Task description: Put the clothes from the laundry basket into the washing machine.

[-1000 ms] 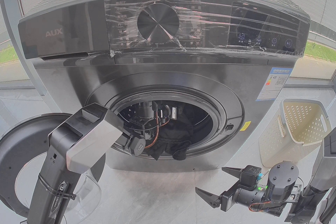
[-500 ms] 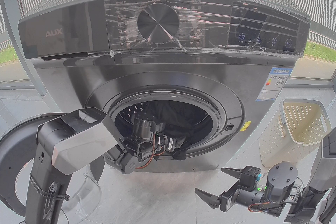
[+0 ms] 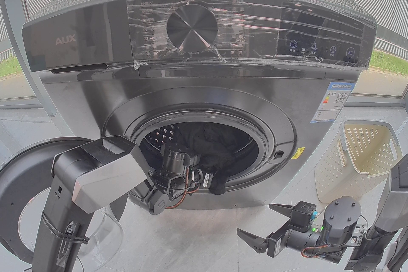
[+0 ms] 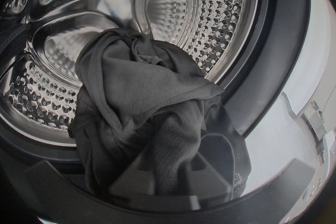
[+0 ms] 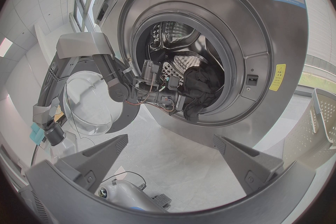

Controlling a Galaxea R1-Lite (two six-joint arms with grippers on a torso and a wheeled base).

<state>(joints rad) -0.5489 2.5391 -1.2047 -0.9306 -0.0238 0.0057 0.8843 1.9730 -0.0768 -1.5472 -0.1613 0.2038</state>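
Grey tile floor [image 3: 191, 239]. R gripper [image 3: 255, 218]: fingers spread, holding nothing, low in front of washer [image 3: 191, 86]. L gripper [image 3: 214, 181] at drum mouth, under black cloth [image 4: 147, 105], nearly closed on it. Cloth hangs over drum lip. Basket [image 3: 369, 149] right of washer.

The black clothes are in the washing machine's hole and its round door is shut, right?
No, the door is open, swung out to the side, as the head view shows. The black clothes are in the washing machine's hole.

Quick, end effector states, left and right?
Left end effector: nearly closed, on dark cloth.
Right end effector: open, empty.
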